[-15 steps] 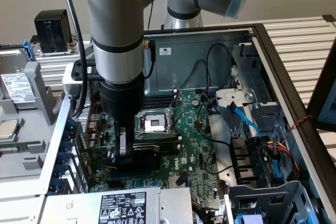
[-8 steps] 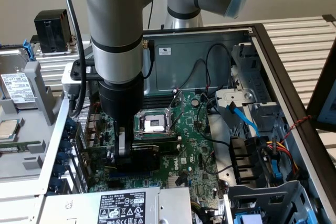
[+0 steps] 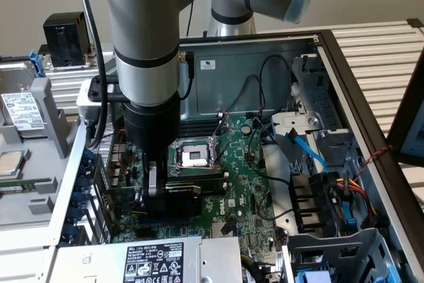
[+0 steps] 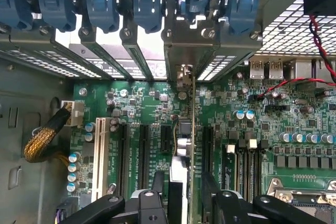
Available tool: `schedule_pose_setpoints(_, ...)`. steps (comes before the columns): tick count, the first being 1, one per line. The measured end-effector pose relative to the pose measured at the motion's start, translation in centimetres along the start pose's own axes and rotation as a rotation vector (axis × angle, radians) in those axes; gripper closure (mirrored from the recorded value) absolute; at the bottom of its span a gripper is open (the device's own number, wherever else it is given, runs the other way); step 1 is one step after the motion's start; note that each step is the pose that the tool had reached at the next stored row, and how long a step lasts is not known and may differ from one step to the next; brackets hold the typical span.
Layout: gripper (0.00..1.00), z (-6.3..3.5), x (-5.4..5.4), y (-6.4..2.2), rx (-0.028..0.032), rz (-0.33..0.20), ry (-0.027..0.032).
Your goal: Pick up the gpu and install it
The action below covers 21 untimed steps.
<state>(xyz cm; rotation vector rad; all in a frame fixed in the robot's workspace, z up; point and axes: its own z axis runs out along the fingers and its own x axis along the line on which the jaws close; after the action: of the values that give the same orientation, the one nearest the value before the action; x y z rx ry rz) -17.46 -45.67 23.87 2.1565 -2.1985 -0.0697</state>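
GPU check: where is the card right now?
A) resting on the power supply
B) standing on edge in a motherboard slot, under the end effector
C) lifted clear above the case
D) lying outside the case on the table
B: the gpu stands edge-on in an expansion slot on the motherboard, with the end effector straddling it.

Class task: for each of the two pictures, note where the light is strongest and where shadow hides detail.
Exterior view: even room light falls on the motherboard, while the arm shades the gpu beneath it. Wrist view: daylight glares through the perforated slot covers at the case's rear, and the fingers sit dark in the foreground beside the gpu's edge.
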Motion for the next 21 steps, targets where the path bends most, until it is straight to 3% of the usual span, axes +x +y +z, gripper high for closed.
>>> schedule_pose_setpoints(15, 0.59, -0.6, 0.0, 0.05, 0.0, 0.0, 0.0)
schedule_pose_setpoints(21, 0.59, -1.88, 0.0, 0.14, 0.0002, 0.0, 0.0011)
